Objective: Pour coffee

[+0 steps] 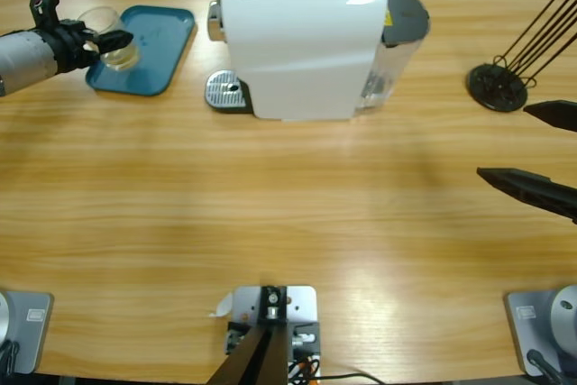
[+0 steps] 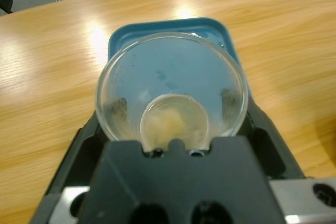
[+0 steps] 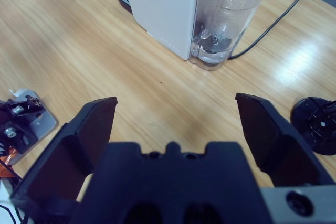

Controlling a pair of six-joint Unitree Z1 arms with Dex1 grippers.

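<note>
My left gripper [image 1: 101,38] is shut on a clear glass [image 1: 108,29] at the left side of a blue tray [image 1: 158,42]. In the left wrist view I look down into the glass [image 2: 170,66]. A shallow pool of pale amber coffee [image 2: 173,124] lies in its bottom, with the tray [image 2: 157,27] behind it. I cannot tell whether the glass touches the tray. The white coffee machine [image 1: 297,42] stands at the back middle, its metal drip tray [image 1: 225,90] facing left. My right gripper [image 1: 503,142] hovers open at the right edge, holding nothing.
A black wire stand [image 1: 498,86] sits at the back right, also seen as the stand [image 3: 315,124] in the right wrist view. The machine's water tank [image 3: 228,19] and a black cable [image 3: 273,22] lie ahead of the right gripper [image 3: 176,114].
</note>
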